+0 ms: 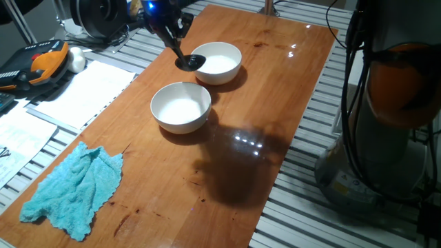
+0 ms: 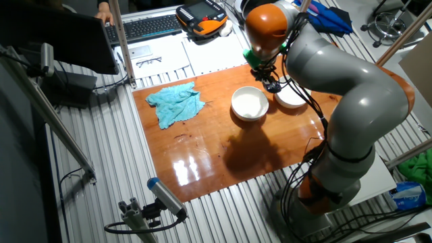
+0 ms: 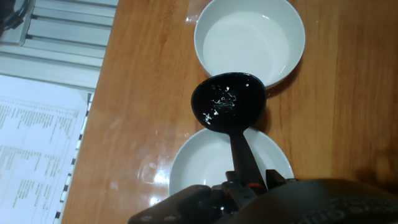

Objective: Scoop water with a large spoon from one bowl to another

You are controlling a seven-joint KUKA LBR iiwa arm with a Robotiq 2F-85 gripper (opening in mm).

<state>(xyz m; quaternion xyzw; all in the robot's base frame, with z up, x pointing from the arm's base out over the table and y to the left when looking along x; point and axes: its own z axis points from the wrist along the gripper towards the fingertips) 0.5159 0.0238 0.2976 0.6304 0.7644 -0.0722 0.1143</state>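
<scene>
Two white bowls stand side by side on the wooden table: a far bowl and a near bowl. They also show in the other fixed view. My gripper is shut on the handle of the black large spoon. The spoon's round head hangs in the air between the two bowls. Water glints in the head. Water in the bowls is barely visible. The handle's red part shows at the jaws.
A teal cloth lies at the table's near left corner. Printed papers and an orange-black pendant lie beside the table's left edge. The robot's base stands to the right.
</scene>
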